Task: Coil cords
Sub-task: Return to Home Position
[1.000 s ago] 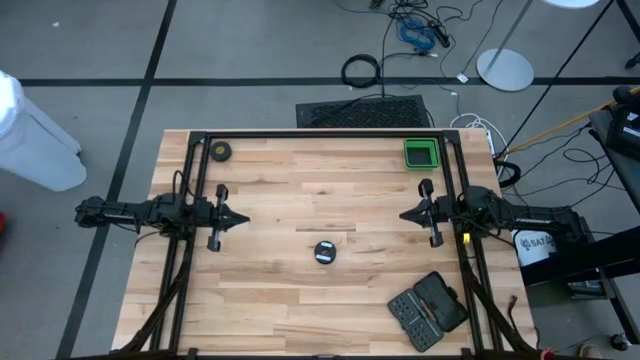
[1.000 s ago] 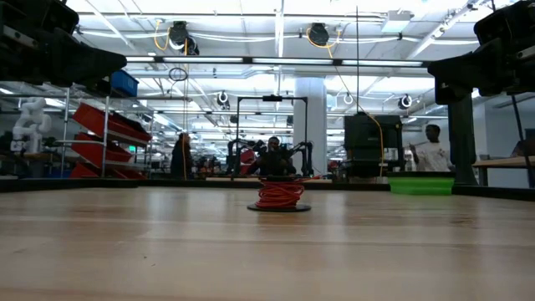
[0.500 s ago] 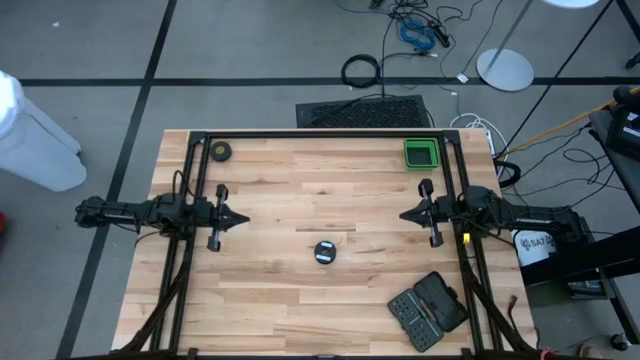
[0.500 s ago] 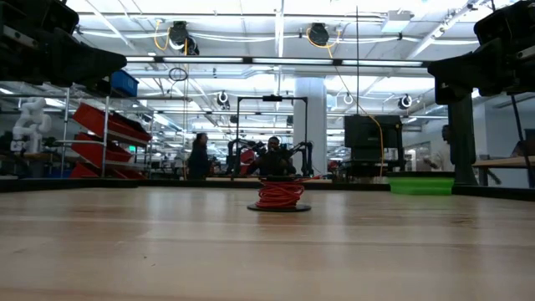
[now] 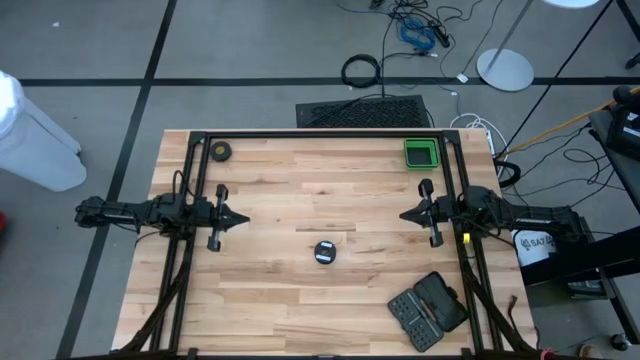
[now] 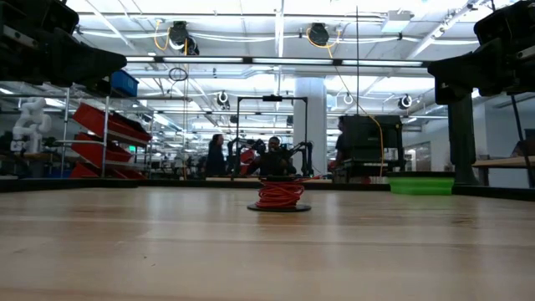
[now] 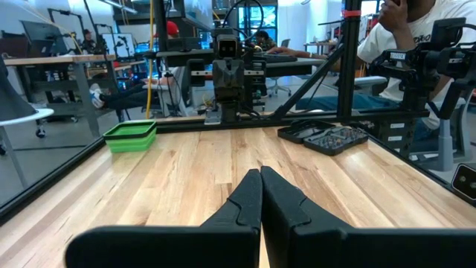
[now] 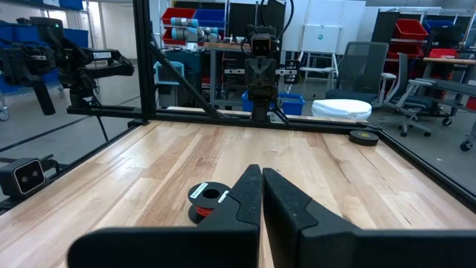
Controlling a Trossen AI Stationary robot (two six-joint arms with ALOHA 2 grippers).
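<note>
With red cord [image 6: 279, 193] wound on its reel [image 5: 324, 252] mid counter [image 5: 300, 180], job looks done, so left gripper [image 5: 245, 217] and right gripper [image 5: 403, 214] park at the sides, fingers together, empty.

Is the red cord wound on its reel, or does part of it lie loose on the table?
Wound. The low view shows the red cord bunched on the reel; no loose strand shows on the table.
</note>
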